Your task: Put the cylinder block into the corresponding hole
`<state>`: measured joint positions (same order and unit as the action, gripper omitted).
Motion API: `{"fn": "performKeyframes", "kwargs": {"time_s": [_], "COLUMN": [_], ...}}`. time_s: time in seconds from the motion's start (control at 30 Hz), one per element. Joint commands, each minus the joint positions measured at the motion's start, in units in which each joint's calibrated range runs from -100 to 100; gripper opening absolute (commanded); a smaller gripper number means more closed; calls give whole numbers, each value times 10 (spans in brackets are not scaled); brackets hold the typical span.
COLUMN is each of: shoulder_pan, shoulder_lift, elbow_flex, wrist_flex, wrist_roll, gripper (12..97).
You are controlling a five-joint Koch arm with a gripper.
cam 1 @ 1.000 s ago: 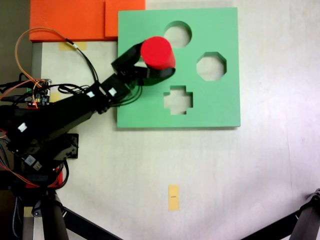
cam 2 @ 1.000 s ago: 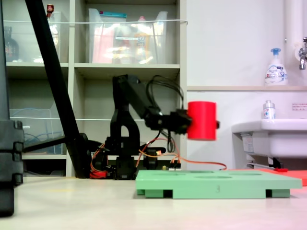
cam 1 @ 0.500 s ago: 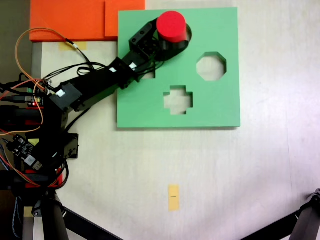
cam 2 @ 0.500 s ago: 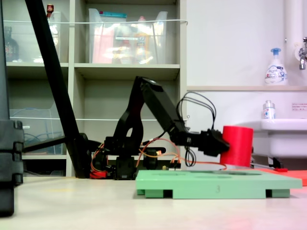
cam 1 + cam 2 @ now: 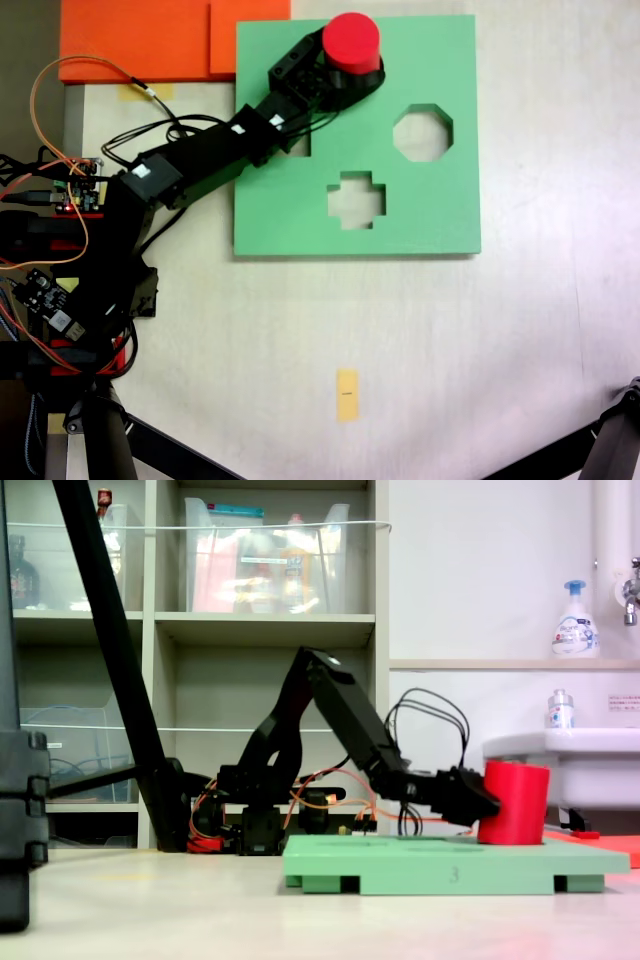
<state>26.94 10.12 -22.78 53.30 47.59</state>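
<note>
Jaws of my gripper [image 5: 357, 78] clasp the cylinder block [image 5: 351, 41] upright, low over the hole, which it hides.

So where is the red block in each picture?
Fixed view from above: the cylinder block sits near the top edge, held by the fingers.
Fixed view from the side: the cylinder block is at right of centre.
Shared landmark: the green foam board.

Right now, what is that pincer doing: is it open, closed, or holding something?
Pincer: closed on the red cylinder block, holding it upright at the green board's far edge.
</note>
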Motion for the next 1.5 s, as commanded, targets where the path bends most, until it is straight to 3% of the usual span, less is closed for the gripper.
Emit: {"fn": "performKeyframes", "kwargs": {"time_s": [0.0, 0.47, 0.67, 0.9, 0.93, 1.23, 1.47], "shoulder_pan": [6, 2, 2, 2, 2, -11, -66], "shoulder_lift": [-2, 44, 79, 82, 75, -258, -717], "elbow_flex": [45, 52, 54, 29, 20, -125, -222], "wrist_flex": [14, 16, 22, 49, 61, 71, -186], "wrist_roll": [-6, -6, -6, -6, -6, -6, -48], "gripper": [314, 321, 628, 894, 897, 897, 886]}}
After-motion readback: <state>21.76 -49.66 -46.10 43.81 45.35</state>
